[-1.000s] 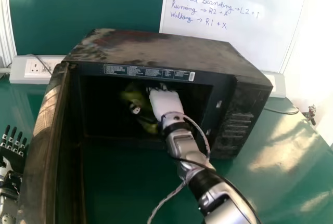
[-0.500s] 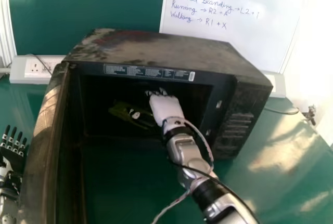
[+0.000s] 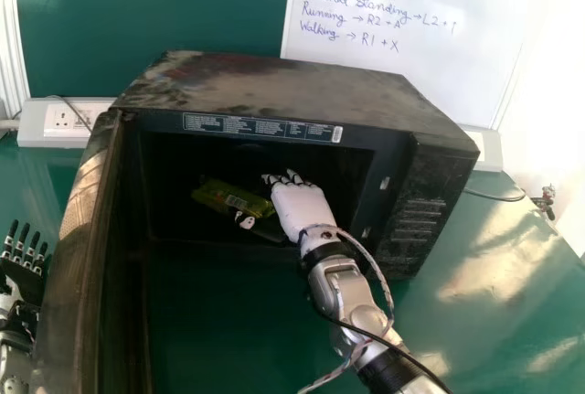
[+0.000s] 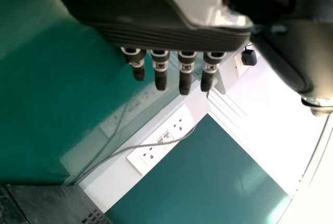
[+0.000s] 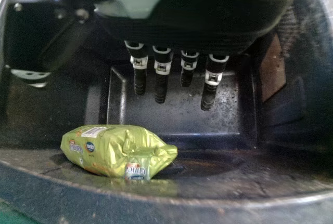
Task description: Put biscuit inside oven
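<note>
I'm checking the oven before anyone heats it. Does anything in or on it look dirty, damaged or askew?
The oven looks worn: its top is blotchy, and its floor has brownish marks near the front edge, perhaps dirt or rust. The biscuit packet lies inside, crinkled, with no tear visible.

Oven door (image 3: 75, 248) cut off by the head view's bottom edge, whiteboard (image 3: 466, 74) by its top, left hand (image 3: 20, 277) by its left — label's (image 3: 260, 127) print too small to read
</note>
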You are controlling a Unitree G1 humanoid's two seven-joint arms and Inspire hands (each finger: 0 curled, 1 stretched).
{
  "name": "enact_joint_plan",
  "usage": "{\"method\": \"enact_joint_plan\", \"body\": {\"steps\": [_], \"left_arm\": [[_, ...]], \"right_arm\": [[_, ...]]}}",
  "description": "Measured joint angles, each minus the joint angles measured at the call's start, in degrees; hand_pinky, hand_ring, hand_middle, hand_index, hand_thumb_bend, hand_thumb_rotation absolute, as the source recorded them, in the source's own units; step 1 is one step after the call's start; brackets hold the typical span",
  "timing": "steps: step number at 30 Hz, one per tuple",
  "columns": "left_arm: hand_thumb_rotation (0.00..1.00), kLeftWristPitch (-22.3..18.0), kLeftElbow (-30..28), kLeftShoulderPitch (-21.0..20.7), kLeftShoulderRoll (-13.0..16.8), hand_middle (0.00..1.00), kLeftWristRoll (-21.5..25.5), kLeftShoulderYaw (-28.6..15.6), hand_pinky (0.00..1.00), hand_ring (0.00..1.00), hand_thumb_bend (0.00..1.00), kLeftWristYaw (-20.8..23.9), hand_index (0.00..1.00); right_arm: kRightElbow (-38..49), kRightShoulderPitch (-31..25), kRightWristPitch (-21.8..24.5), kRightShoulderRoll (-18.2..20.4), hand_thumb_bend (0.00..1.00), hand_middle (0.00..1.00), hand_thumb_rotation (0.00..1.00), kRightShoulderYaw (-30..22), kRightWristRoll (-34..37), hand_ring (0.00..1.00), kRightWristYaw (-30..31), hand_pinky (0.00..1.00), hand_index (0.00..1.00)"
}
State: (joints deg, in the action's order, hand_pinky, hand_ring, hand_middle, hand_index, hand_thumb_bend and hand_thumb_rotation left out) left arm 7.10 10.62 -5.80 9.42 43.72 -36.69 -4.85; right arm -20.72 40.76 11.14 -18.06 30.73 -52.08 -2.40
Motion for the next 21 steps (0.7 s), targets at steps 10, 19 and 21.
{"method": "enact_joint_plan", "body": {"steps": [10,19,21], "left_arm": [[0.0,-0.1,0.8,-0.4,0.0,0.44,0.0,0.0,0.69,0.73,0.5,0.0,0.55],[0.0,-0.2,1.0,-0.7,0.0,0.44,-0.2,0.0,0.68,0.72,0.5,0.0,0.55],[0.0,-0.2,1.0,-0.7,0.0,0.44,-0.2,0.0,0.69,0.72,0.5,0.1,0.55]], "right_arm": [[11.1,-8.6,-3.3,-3.8,0.87,0.85,0.65,-3.5,0.0,0.84,-0.2,0.77,0.88],[19.4,-18.0,-6.8,-6.1,0.91,0.86,0.62,-7.5,0.0,0.83,-4.4,0.77,0.89],[21.2,-20.4,-8.6,-6.5,0.91,0.87,0.62,-8.8,1.1,0.84,-5.4,0.79,0.9]]}}
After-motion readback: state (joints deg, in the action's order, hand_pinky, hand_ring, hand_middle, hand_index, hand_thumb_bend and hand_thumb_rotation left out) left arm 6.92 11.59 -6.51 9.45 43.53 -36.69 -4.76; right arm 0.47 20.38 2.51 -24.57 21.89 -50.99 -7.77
